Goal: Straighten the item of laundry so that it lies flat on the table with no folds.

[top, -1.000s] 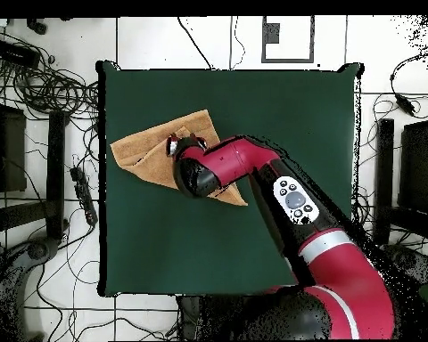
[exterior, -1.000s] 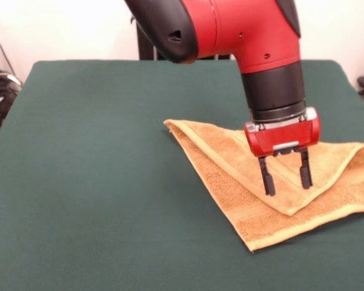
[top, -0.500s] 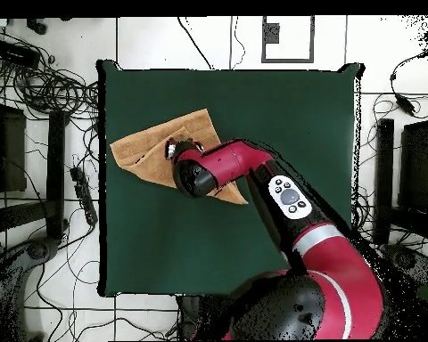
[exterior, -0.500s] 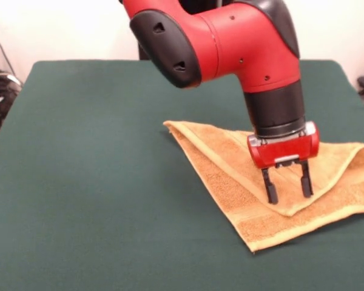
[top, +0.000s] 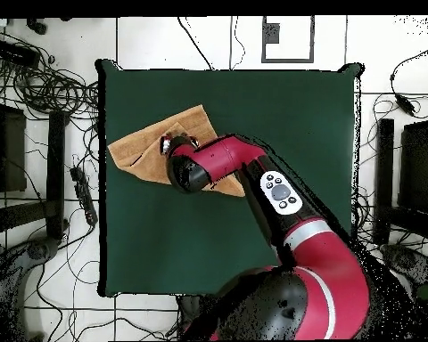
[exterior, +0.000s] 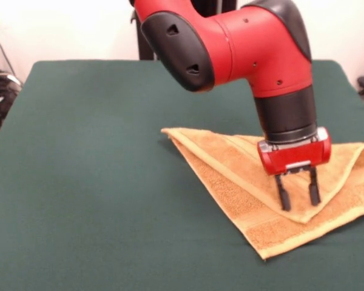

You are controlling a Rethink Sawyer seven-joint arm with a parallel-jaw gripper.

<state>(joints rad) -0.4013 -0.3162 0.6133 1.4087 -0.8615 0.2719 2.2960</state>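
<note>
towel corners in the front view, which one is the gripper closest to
The folded-over flap's tip: the open gripper stands just above it, on the towel. The other corners lie well away from it.

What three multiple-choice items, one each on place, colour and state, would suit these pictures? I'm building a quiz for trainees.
1. Where does the towel lie in the front view?
A. right half of the table
B. left half
C. on the floor

2. What colour is the table's cloth?
A. white
B. dark green
C. blue

3. How is the tool?
A. shut on the towel
B. out of sight
C. open, tips down at the towel

Answers: 1 A, the towel reaches the picture's right edge; 2 B, green shows all round; 3 C, a gap shows between its fingers.
</note>
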